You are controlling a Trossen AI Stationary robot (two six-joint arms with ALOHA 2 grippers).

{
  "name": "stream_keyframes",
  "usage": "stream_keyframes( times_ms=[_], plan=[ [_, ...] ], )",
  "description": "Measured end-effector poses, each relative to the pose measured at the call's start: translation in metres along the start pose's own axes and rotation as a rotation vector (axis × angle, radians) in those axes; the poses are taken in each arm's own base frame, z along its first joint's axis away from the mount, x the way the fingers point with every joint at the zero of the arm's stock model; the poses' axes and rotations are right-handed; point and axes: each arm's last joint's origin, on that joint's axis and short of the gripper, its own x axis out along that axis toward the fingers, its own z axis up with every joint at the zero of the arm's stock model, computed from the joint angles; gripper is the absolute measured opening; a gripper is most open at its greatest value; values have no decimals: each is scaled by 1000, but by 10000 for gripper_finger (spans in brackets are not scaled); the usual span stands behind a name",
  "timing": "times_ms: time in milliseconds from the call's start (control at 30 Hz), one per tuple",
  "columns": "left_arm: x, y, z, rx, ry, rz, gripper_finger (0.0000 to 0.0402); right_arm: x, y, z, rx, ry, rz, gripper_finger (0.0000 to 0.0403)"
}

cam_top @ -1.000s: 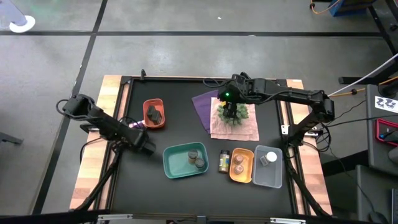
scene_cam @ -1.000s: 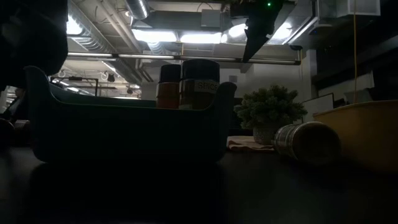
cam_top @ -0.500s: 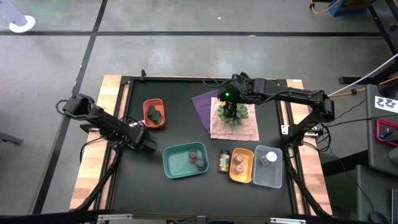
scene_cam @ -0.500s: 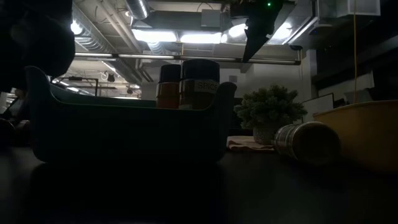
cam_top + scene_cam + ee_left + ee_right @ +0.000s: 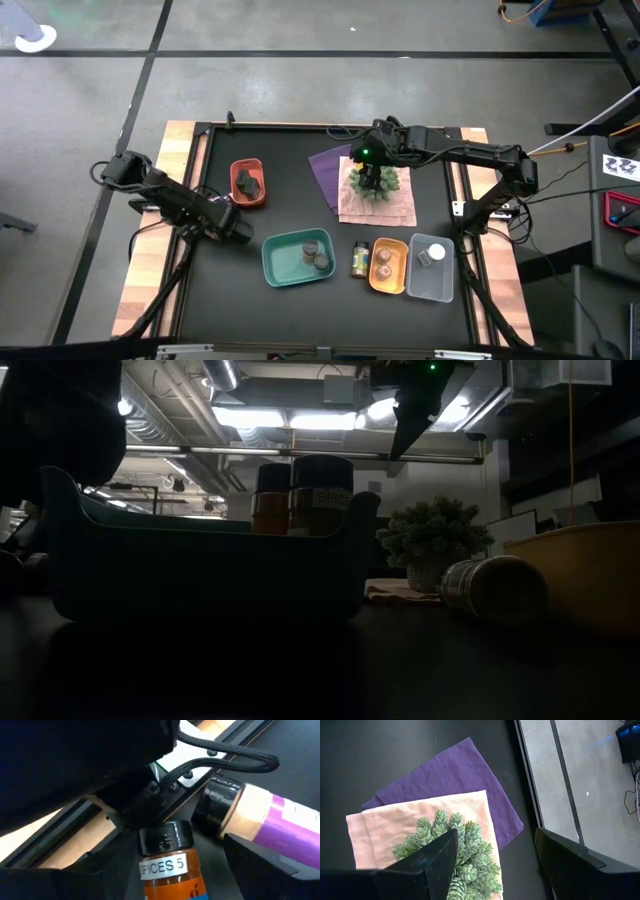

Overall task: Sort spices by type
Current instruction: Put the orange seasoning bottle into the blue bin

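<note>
My left gripper hovers open at the table's left, beside the teal tray. An amber spice jar with a black cap and a "SPICES 5" label sits between its fingers, and a dark gap shows beside the jar. My right gripper hangs open above the green plant. Two jars stand in the teal tray. One jar lies on its side on the table. The orange tray holds a jar, and the clear tray a white-capped jar.
A red tray with dark lumps stands at the far left. The plant rests on a pink cloth over a purple cloth. A black-capped, purple-labelled cylinder lies close to the left gripper.
My left gripper has not visibly moved, staying at the same height. Its finger gap has not visibly changed.
</note>
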Motion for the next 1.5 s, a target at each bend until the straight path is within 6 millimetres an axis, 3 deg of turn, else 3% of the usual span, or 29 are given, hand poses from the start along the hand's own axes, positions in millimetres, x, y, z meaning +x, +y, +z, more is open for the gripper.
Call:
stream_keyframes(
  times_ms=[1500],
  plan=[
    [-3,-7,-19,6,188,-95,282,0,0,0,1,-4,-1,266]
  ],
)
